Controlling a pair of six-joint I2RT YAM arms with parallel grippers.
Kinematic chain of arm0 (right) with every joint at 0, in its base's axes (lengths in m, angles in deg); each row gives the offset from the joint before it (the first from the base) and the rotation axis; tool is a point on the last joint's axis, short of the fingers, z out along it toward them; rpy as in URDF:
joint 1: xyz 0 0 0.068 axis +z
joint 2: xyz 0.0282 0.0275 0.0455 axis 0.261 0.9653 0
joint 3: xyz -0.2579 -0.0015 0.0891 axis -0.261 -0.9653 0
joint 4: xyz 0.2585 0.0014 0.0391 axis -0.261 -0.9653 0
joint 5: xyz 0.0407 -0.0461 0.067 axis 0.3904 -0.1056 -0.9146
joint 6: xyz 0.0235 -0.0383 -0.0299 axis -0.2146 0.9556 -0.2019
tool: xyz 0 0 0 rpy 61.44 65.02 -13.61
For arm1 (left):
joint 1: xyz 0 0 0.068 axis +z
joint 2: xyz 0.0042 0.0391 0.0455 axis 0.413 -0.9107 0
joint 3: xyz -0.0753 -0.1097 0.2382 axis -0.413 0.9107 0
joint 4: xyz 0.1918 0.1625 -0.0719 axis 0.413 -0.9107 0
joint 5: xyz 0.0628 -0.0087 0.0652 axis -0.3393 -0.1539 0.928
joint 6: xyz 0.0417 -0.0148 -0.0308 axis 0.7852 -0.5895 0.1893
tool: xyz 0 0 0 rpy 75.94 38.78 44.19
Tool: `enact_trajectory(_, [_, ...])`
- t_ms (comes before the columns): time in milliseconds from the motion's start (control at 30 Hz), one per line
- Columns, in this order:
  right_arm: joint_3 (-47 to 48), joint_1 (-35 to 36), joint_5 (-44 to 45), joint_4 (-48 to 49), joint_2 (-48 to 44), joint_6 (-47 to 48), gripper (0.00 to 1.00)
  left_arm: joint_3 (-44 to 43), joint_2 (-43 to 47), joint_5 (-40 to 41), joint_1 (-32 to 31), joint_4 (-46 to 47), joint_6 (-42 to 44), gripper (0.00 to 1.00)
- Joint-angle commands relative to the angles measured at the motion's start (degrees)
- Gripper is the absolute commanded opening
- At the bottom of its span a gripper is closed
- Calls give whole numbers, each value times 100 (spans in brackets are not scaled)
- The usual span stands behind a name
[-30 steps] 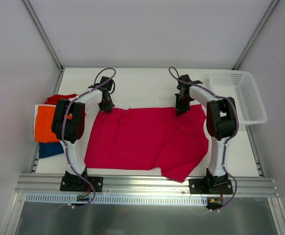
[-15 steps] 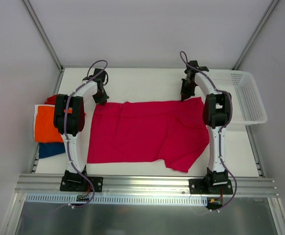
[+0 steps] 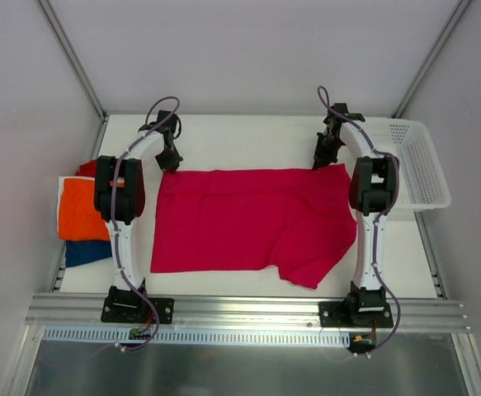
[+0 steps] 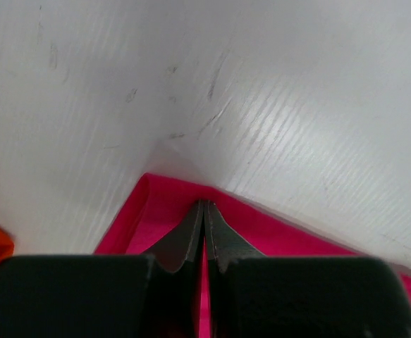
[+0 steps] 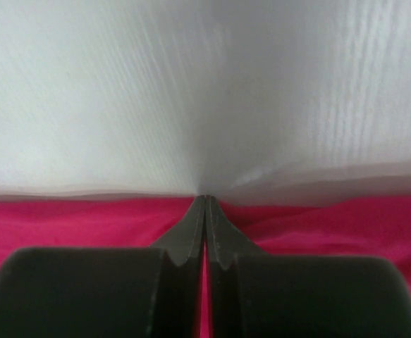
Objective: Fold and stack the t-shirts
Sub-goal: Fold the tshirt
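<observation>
The magenta-pink t-shirt (image 3: 240,219) lies spread across the middle of the table, one part hanging toward the front right. My left gripper (image 3: 169,164) is shut on its far left corner; the left wrist view shows the pink cloth (image 4: 166,211) pinched between the closed fingers (image 4: 184,239). My right gripper (image 3: 320,162) is shut on the far edge, a little left of the far right corner; the pink cloth (image 5: 85,218) runs under the closed fingers (image 5: 223,236). A stack with an orange shirt (image 3: 79,206) on top, red (image 3: 100,166) and dark blue (image 3: 83,252) under it, lies at the left edge.
A white perforated plastic basket (image 3: 413,161) stands at the far right of the table. The grey enclosure walls and metal posts close in the back and sides. A metal rail (image 3: 240,309) runs along the near edge.
Both grippers moved toward the far edge and outward, dragging the pink shirt's far edge back and stretching it straight. The shirt now lies flatter and wider.
</observation>
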Motion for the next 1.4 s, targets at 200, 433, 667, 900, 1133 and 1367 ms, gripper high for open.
enact_trajectory(200, [-1821, 10, 79, 869, -2434, 176, 1, 470, 1542, 454, -191, -118, 65, 0])
enact_trajectory(433, [-2902, 194, 255, 993, -3665, 203, 0, 1101, 2123, 552, -517, -118, 4, 0])
enact_trajectory(667, [-3624, 256, 290, 1081, -3421, 168, 0, 1481, 1878, 341, -710, 5, -14, 0])
enact_trajectory(900, [-3607, 291, 255, 1098, -2815, 115, 0, 1349, 1333, 147, -710, 14, 74, 0])
enact_trajectory(1133, [-3010, 300, 316, 861, -2208, 115, 0, 963, 806, 95, -701, 5, 153, 0])
enact_trajectory(1367, [-2219, 291, 413, 440, -1487, 150, 0, 655, 463, -37, -631, 5, 188, 0])
